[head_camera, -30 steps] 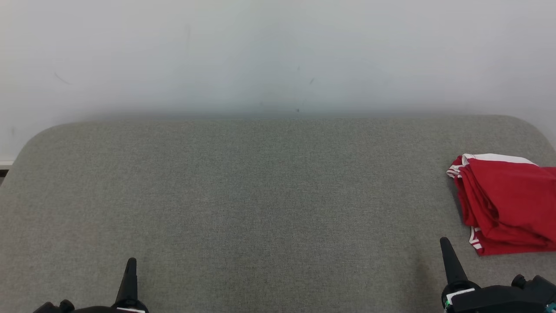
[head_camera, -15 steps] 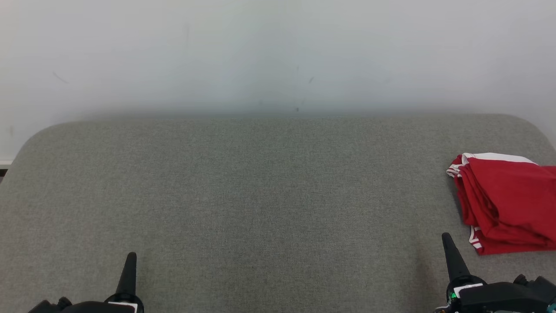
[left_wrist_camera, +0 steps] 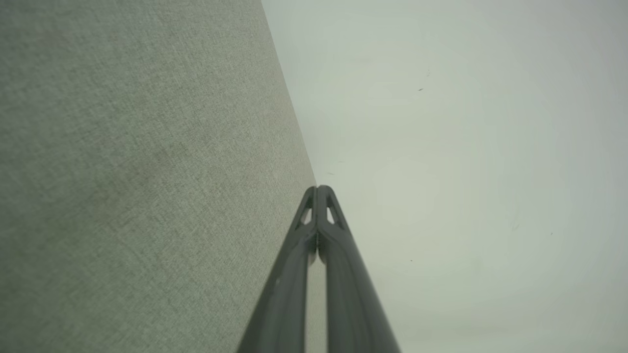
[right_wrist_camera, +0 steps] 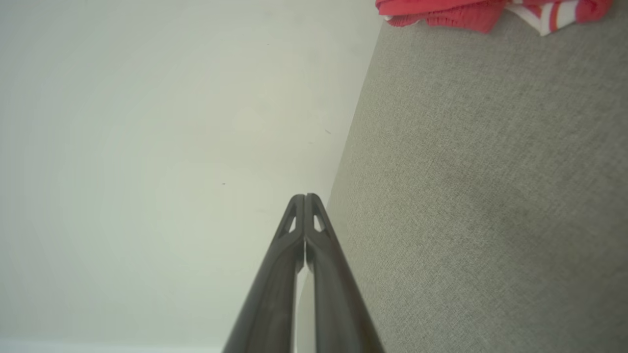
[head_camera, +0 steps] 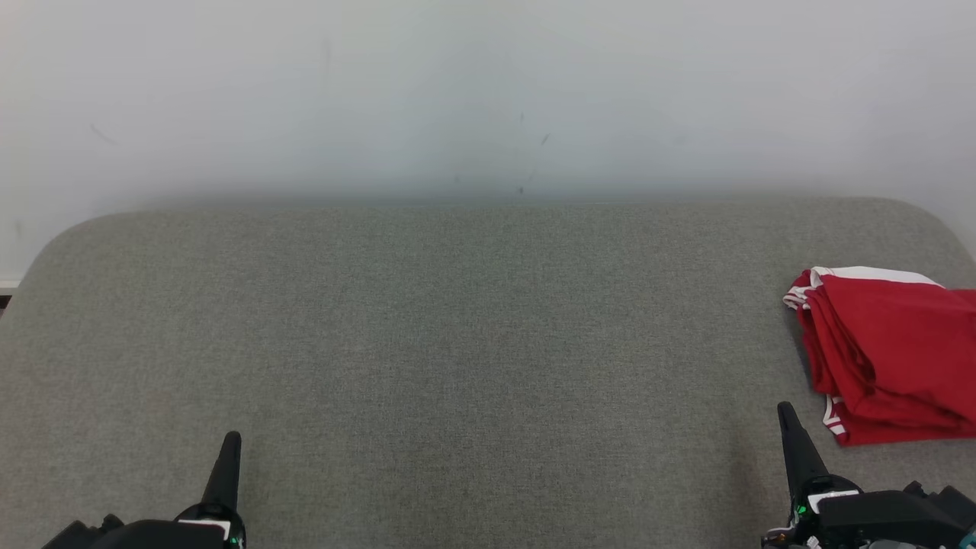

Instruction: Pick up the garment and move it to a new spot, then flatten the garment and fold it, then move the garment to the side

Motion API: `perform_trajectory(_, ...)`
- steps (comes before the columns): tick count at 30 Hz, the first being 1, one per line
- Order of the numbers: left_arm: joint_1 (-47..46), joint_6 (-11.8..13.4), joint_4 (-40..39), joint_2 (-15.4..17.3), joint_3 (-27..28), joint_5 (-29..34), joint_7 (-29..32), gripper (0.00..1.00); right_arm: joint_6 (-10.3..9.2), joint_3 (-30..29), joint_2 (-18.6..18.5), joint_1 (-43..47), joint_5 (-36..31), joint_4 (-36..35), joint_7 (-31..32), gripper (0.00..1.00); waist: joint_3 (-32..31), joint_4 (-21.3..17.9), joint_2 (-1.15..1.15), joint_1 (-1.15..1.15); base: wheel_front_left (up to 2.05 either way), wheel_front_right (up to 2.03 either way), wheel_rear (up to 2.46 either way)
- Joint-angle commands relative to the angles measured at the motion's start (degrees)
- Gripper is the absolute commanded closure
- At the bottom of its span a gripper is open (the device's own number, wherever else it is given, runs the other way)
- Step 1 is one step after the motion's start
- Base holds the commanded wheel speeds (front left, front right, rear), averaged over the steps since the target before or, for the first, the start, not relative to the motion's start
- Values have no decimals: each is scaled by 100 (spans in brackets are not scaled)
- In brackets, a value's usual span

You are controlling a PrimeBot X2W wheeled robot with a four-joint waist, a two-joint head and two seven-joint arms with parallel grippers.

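Head view, near edge: the robot's left hand (head_camera: 230, 442) sits at the lower left and its right hand (head_camera: 786, 418) at the lower right. Each has its two dark fingers pressed together into a single point, gripping nothing, above a grey fabric-covered counter (head_camera: 488, 343). A wide stretch of that grey weave lies between the two hands.

Just past the right hand and off to its right, the red garment (head_camera: 892, 351) rests on the counter as a folded bundle of stacked layers, with white trim showing at its far edge and at its near left corner. It lies near the fingertip but apart from it, close to the counter's right end, and the picture's right border cuts it off.

Left wrist view: that hand's fingers (left_wrist_camera: 304, 255) meet at the tip, with the counter on one side and a pale wall (left_wrist_camera: 466, 147) on the other. Right wrist view: the fingers (right_wrist_camera: 284, 264) are likewise closed tip to tip, and the garment's red cloth with its white-striped hem lies along the top edge.

Farther back, the counter ends in rounded corners against the wall, plain and off-white with a few faint dark marks.
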Motion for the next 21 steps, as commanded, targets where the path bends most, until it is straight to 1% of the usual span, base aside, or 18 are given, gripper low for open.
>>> perform_trajectory(1, -109, -37, -36, 17, 26, -153, 34, 100, 5, -15, -1, -65, 135, -10, 7, 100, 2, -1, 0, 0, 0, 0, 0)
perform_trajectory(21, -242, -54, -25, 17, 94, -958, 307, 100, 6, -40, -1, -154, 1011, 27, 66, 100, 29, -15, 0, -1, 0, 0, 0)
